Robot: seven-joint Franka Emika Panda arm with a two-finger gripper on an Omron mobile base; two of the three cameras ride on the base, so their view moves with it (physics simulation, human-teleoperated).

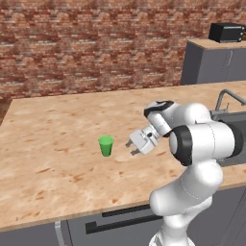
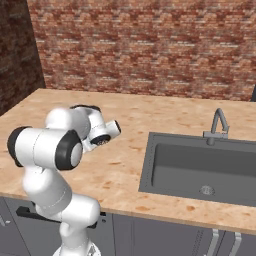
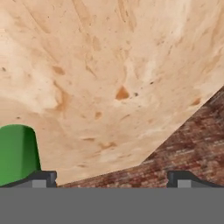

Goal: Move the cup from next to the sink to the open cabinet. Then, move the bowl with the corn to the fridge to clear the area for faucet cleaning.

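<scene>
The small bright green handleless cup stands upright on the pale wood-grain bench, untouched. The white two-finger end effector hangs just beside it, spread wide and empty. Beyond lies the dark grey sink; both moves, I judge, remain

You've got a matt, mottled wood-grain counter, rough red brick wall, smooth matt-green plastic-looking cup, matt dark-grey sink, metal faucet.
</scene>
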